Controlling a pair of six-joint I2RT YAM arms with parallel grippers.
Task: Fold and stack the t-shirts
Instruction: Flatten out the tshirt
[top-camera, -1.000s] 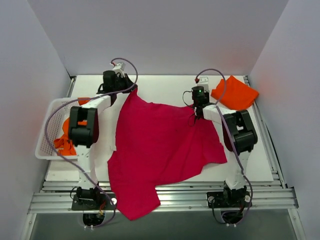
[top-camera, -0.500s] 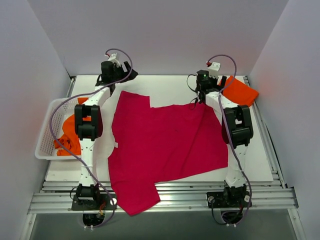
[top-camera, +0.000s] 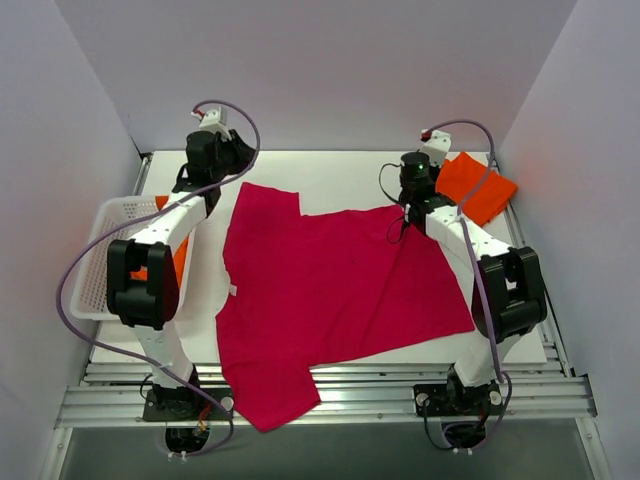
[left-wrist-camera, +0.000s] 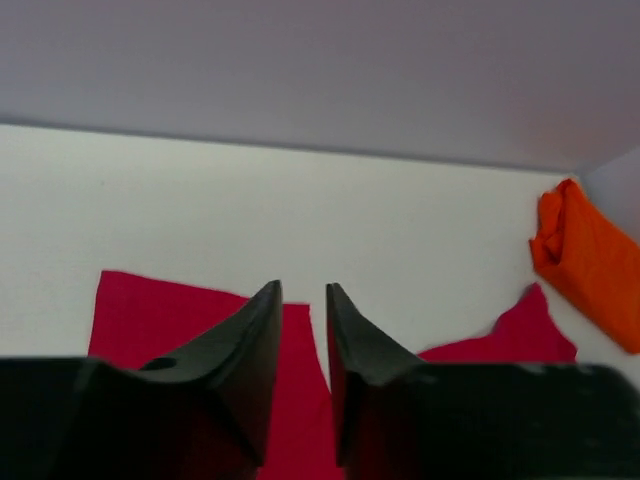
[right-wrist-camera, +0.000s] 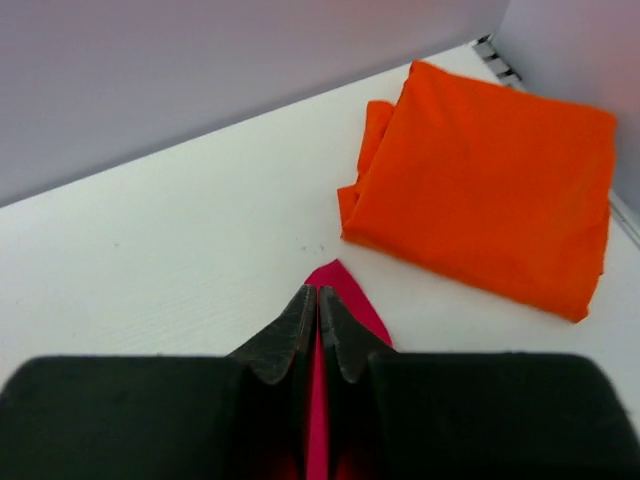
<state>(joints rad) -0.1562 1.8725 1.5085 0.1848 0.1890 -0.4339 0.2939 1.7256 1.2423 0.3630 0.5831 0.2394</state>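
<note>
The crimson t-shirt (top-camera: 330, 290) lies spread on the white table, its lower part hanging over the near edge. My left gripper (top-camera: 232, 168) hovers just above the shirt's far left corner (left-wrist-camera: 190, 320), jaws slightly apart with nothing between them (left-wrist-camera: 303, 290). My right gripper (top-camera: 408, 205) is shut on the shirt's far right edge, and crimson cloth (right-wrist-camera: 350, 290) shows between and past its closed fingers (right-wrist-camera: 318, 292). A folded orange t-shirt (top-camera: 478, 188) lies at the far right corner, just beyond the right gripper; it also shows in the right wrist view (right-wrist-camera: 490, 200) and the left wrist view (left-wrist-camera: 585, 265).
A white mesh basket (top-camera: 95, 270) stands at the table's left edge and holds orange shirts (top-camera: 178, 262), partly hidden by the left arm. White walls close in the back and sides. Metal rails (top-camera: 340, 395) run along the near edge.
The left gripper let go of the shirt's far left corner and moved left. The right gripper pulled the far right edge back and to the right. The shirt now lies flatter.
</note>
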